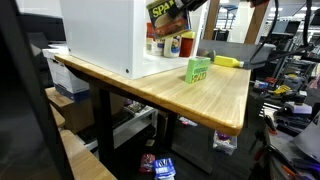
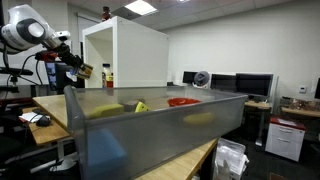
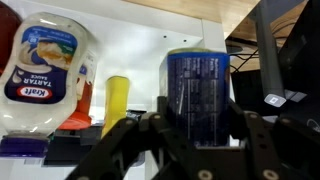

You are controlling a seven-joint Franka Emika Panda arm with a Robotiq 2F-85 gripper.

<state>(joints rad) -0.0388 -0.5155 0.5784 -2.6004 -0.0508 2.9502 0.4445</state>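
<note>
clamping a blue spam can (image 3: 198,80) between half-closed fingers, the gripper (image 3: 198,120) holds it raised over the far end of the table (image 1: 215,100), at the open side of a white cabinet (image 1: 100,35). a kraft tartar sauce bottle (image 3: 45,65) and a yellow bottle (image 3: 118,100) stand near the can. a green box (image 1: 198,69) sits toward the table's far edge.

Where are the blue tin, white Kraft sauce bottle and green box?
blue tin (image 3: 198,95): wrist view, its label.
white Kraft sauce bottle (image 3: 42,58): wrist view, its label.
green box (image 1: 198,70): in an exterior view, front face.
</note>
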